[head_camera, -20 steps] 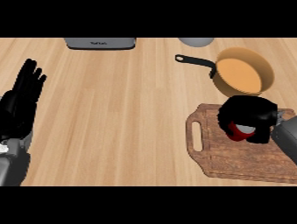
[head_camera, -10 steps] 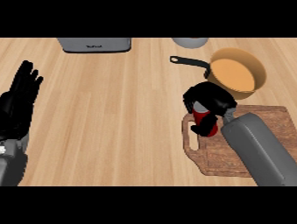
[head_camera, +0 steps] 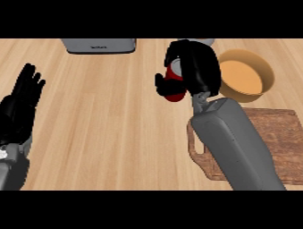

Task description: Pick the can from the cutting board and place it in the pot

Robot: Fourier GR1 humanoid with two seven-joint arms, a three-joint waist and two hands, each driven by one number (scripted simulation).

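Right hand (head_camera: 196, 67) is clamping fingers round the can (head_camera: 174, 89), now carrying it off the cutting board (head_camera: 279, 143) where it was sitting a second ago. Can is hanging just left of the pot (head_camera: 246, 95), likely needing a rightward shift before release. Left hand (head_camera: 22, 100) is resting open at left.

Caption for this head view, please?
Right hand holds red can beside the pot, off the cutting board; left hand rests open.

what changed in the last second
The right hand, curled round the can throughout, carried it off the cutting board to just left of the pot. Nothing was taken or let go. The left hand stays open at the view's left; pot and board keep their places.
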